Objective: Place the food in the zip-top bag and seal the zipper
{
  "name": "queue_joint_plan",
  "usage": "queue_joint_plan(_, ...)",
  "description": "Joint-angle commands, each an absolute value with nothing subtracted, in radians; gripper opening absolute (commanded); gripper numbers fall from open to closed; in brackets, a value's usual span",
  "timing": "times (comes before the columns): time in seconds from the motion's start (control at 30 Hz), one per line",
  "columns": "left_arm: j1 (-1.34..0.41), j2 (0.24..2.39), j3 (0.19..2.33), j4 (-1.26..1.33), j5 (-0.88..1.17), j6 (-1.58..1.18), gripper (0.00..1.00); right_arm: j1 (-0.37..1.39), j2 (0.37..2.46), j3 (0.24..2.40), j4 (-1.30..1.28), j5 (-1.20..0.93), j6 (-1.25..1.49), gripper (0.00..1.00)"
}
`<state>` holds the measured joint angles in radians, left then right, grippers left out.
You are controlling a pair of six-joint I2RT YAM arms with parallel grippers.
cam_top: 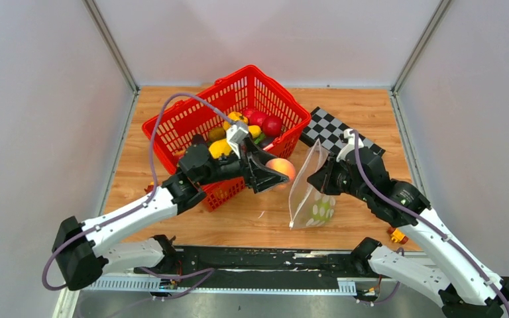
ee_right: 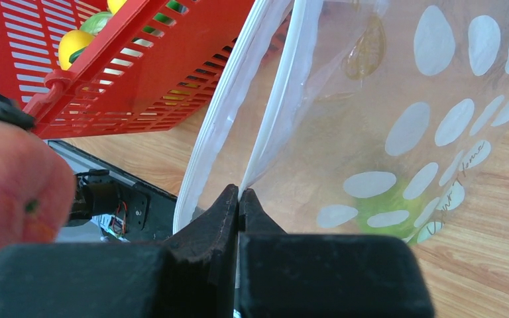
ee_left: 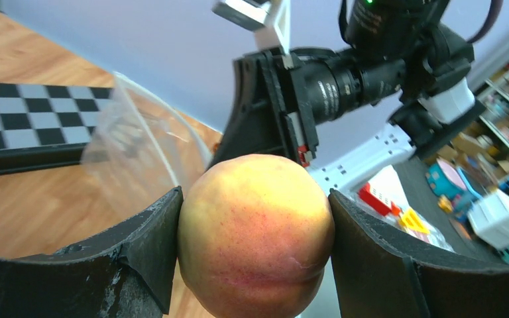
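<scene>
A toy peach [ee_left: 255, 232] is clamped by the left gripper [cam_top: 273, 176], just left of the zip-top bag [cam_top: 313, 195], whose mouth edge is pinched by the right gripper [ee_right: 238, 199].

A yellow peach [ee_left: 255, 232] blushed red, a clear zip-top bag [ee_right: 404, 132] dotted white, a red basket [cam_top: 192, 129], a black-and-white checkerboard [cam_top: 331, 127] at one o'clock.
</scene>
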<state>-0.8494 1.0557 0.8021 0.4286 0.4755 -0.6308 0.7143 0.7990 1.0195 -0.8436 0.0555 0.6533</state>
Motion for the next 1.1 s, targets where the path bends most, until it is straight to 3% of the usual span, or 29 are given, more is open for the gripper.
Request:
queue_joint_plan(0.0,-0.908,1.142,0.855,0.573,0.572,-0.661,0.57,0.712,0.775,1.025,-0.813,0.073,0.667,0.00)
queue_joint_plan(0.27,-0.972,1.275,0.857,0.774,0.642,-0.758,0.58,0.711,0.762,1.022,-0.822,0.077,0.673,0.00)
queue_joint_plan(0.53,-1.019,1.322,0.860,0.646,0.597,-0.664,0.58,0.711,0.762,1.029,-0.824,0.077,0.672,0.00)
queue_joint_plan(0.8,-1.030,1.312,0.907,0.364,0.396,-0.478,0.58,0.712,0.750,1.039,-0.825,0.065,0.668,0.00)
queue_joint_plan(1.07,-1.031,1.300,0.919,0.321,0.260,-0.452,0.59,0.712,0.723,1.040,-0.815,-0.036,0.628,0.00)
